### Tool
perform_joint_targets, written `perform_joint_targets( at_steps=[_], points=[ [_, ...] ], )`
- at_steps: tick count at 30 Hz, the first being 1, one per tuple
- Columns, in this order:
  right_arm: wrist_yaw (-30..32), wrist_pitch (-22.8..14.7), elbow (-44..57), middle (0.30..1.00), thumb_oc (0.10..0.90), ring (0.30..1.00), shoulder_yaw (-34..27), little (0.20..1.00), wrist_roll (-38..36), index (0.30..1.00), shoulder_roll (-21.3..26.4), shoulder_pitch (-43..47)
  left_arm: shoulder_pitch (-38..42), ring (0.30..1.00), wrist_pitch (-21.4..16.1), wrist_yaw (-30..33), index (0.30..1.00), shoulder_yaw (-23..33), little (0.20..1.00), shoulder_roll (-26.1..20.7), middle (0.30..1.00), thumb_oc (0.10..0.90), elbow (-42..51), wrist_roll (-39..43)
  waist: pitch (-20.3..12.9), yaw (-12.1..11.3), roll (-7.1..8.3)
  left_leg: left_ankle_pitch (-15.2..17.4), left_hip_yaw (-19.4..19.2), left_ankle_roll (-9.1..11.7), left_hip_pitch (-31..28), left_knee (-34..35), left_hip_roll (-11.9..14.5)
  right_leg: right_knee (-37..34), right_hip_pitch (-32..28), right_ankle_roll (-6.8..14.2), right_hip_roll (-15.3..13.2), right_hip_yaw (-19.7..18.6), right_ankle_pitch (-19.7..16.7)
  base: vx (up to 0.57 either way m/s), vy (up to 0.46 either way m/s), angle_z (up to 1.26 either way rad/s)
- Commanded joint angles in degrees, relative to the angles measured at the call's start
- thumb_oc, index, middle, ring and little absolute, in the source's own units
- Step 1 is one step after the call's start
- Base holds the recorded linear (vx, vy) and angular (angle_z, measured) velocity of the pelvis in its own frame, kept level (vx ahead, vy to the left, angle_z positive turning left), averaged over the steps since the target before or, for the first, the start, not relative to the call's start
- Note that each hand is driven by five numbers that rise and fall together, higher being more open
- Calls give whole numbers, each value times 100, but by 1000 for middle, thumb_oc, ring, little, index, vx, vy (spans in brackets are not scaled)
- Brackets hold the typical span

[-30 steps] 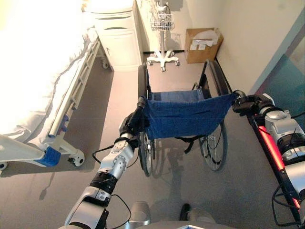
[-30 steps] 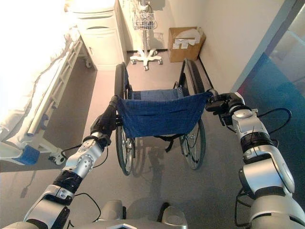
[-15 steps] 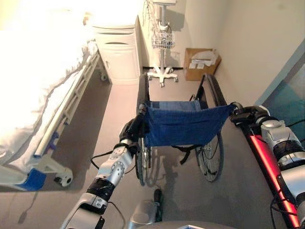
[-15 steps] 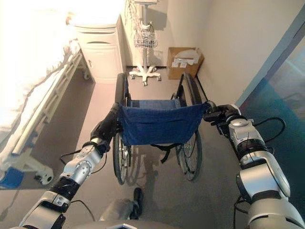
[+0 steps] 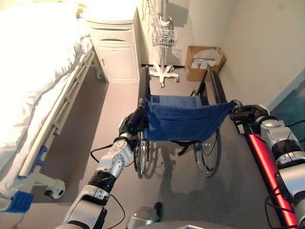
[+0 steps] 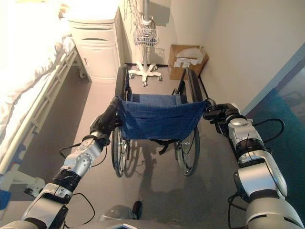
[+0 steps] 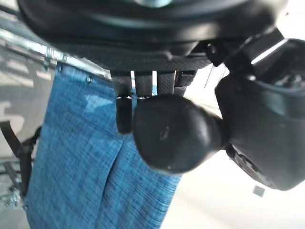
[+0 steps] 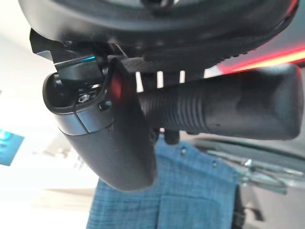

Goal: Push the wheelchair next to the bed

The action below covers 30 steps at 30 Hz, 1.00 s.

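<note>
The wheelchair (image 5: 183, 121), with a blue cloth back and black wheels, stands in the aisle straight ahead, facing away from me. My left hand (image 5: 129, 126) is shut on its left push handle (image 7: 174, 133), fingers curled round the black grip. On the other side, my right hand (image 5: 247, 112) is shut on the ribbed right push handle (image 8: 214, 107). The bed (image 5: 33, 71), with white sheets and a side rail, runs along the left; a strip of bare floor lies between it and the wheelchair.
A white bedside cabinet (image 5: 114, 47) stands at the head of the bed. Beyond the wheelchair are a wheeled stand with a wire basket (image 5: 163, 40) and a cardboard box (image 5: 205, 62) by the wall. A wall and a red strip (image 5: 264, 160) close off the right.
The view has moved forward along the aisle: the bed's foot end has slid down and left. The wheelchair has rolled ahead with both hands still on its handles.
</note>
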<state>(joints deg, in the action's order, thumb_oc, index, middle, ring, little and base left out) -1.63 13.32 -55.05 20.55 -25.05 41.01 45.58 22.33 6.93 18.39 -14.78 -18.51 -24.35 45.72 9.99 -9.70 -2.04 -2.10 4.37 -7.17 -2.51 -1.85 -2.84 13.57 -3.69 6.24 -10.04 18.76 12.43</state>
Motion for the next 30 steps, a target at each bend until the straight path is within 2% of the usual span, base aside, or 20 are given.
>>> perform_joint_targets(
  at_steps=[1, 2, 3, 7, 10, 12, 14, 15, 16, 18, 20, 23, 24, 26, 27, 28, 29, 30],
  points=[
    [-249, -811, 668, 300, 400, 300, 248, 300, -142, 300, -188, 1175, 166, 300, -534, 33, 300, -567, 300, -174, 300, 400, 69, -466, -201, 110, 523, 893, -742, 576, 413, -778, -117, -845, 844, 424, -514, -730, -2099, 215, -393, 68],
    [-198, -796, 689, 300, 400, 300, 237, 300, -146, 300, -172, 1175, 200, 300, -542, 28, 300, -637, 300, -140, 300, 400, 69, -499, -156, 204, 563, 1082, -608, 554, 345, -840, -159, -1062, 1039, 521, -576, -957, -2380, 253, -411, 76],
    [-189, -780, 700, 300, 400, 300, 212, 300, -131, 300, -162, 1174, 213, 300, -531, 14, 300, -655, 300, -134, 300, 400, 73, -510, -135, 245, 590, 1178, -532, 548, 299, -868, -173, -1171, 1144, 551, -627, -1074, -2496, 218, -294, 85],
    [-198, -668, 774, 300, 400, 300, 85, 300, -82, 300, -150, 1108, 190, 300, -467, -16, 300, -597, 300, -162, 300, 400, 98, -583, -50, 274, 639, 1481, -267, 608, 196, -1184, -45, -1124, 1096, 590, -763, -1291, -2526, 226, -394, 107],
    [-233, -662, 750, 300, 400, 300, 53, 300, -144, 300, -120, 1059, 121, 300, -385, 27, 300, -450, 300, -239, 300, 400, 197, -590, -60, 200, 683, 1545, -97, 775, 321, -1614, 251, -771, 834, 567, -730, -1310, -2099, 203, -545, 101],
    [-114, -548, 837, 300, 400, 300, 122, 300, -213, 300, -89, 1030, 111, 300, -296, 22, 300, -411, 300, -315, 300, 400, 285, -536, -53, 260, 670, 1550, -47, 901, 354, -1807, 529, -490, 793, 552, -555, -1418, -1691, 223, -516, 73],
    [-48, -367, 952, 300, 400, 300, 209, 300, -258, 300, -88, 1046, 116, 300, -274, 70, 300, -391, 300, -304, 300, 400, 268, -491, -69, 329, 663, 1479, -110, 1023, 114, -1778, 782, -229, 752, 423, -430, -1340, -1410, 207, -397, 71],
    [-44, -333, 979, 300, 400, 300, 254, 300, -257, 300, -102, 1053, 116, 300, -287, 88, 300, -393, 300, -276, 300, 400, 255, -480, -91, 351, 650, 1330, -145, 1082, 65, -1777, 886, -183, 725, 348, -376, -1280, -1329, 155, -379, 58],
    [-13, -295, 993, 300, 400, 300, 313, 300, -235, 300, -108, 1058, 123, 300, -261, 75, 300, -401, 300, -242, 300, 400, 276, -477, -100, 376, 641, 1051, -162, 1119, 109, -1918, 983, -150, 677, 218, -270, -1222, -1224, 136, -386, 46],
    [93, -296, 960, 300, 400, 300, 400, 300, -256, 300, -121, 1088, 129, 300, -276, 50, 300, -440, 300, -204, 300, 400, 321, -447, -102, 401, 649, 805, -226, 1115, 189, -2171, 1024, -205, 561, 42, -147, -1077, -1157, 113, -382, 47],
    [111, -371, 828, 300, 400, 300, 410, 300, -193, 300, -172, 1131, 113, 300, -309, -7, 300, -465, 300, -146, 300, 400, 337, -435, -115, 439, 645, 695, -498, 1106, 211, -2401, 1070, -266, 472, -111, -38, -881, -1094, 71, -348, 25],
    [220, -356, 730, 300, 400, 300, 396, 300, -165, 300, -179, 1196, 198, 300, -383, 11, 300, -547, 300, -9, 300, 400, 272, -411, -140, 514, 610, 524, -1166, 1181, 247, -2555, 1253, -335, 281, -286, 63, -301, -962, 30, -260, 23],
    [222, -372, 689, 300, 400, 300, 400, 300, -144, 300, -188, 1216, 227, 300, -410, 8, 300, -555, 300, 26, 300, 400, 226, -428, -142, 515, 601, 573, -1205, 1172, 252, -2495, 1191, -347, 245, -287, 76, -224, -940, 57, -226, 52],
    [206, -418, 514, 300, 400, 300, 476, 300, -104, 300, -245, 1338, 312, 300, -464, 75, 300, -599, 300, 114, 300, 400, 123, -428, -158, 489, 509, 673, -1276, 1115, 192, -2011, 874, -389, 144, -254, 207, -119, -884, 90, -124, 50],
    [226, -414, 499, 300, 400, 300, 501, 300, -108, 300, -256, 1356, 334, 300, -467, 96, 300, -616, 300, 133, 300, 400, 112, -413, -172, 495, 475, 664, -1329, 1101, 186, -1842, 803, -402, 115, -259, 270, -104, -861, 129, -102, 33],
    [273, -412, 481, 300, 400, 300, 516, 300, -103, 300, -278, 1374, 404, 300, -463, 131, 300, -679, 300, 199, 300, 400, 75, -335, -187, 497, 415, 661, -1489, 1061, 218, -1465, 599, -474, -1, -276, 412, -51, -812, 104, -65, 23],
    [283, -410, 486, 300, 400, 300, 512, 300, -95, 300, -281, 1368, 416, 300, -459, 145, 300, -689, 300, 217, 300, 400, 68, -310, -185, 495, 408, 657, -1517, 1054, 226, -1400, 562, -494, -30, -277, 432, -40, -806, 166, -93, 34],
    [351, -401, 568, 300, 400, 300, 490, 300, -60, 300, -302, 1305, 459, 300, -513, 193, 300, -747, 300, 289, 300, 400, 25, -298, -167, 466, 362, 503, -1694, 1059, 441, -1097, 405, -625, -198, -293, 574, 19, -773, 123, -62, 27]
  ],
)
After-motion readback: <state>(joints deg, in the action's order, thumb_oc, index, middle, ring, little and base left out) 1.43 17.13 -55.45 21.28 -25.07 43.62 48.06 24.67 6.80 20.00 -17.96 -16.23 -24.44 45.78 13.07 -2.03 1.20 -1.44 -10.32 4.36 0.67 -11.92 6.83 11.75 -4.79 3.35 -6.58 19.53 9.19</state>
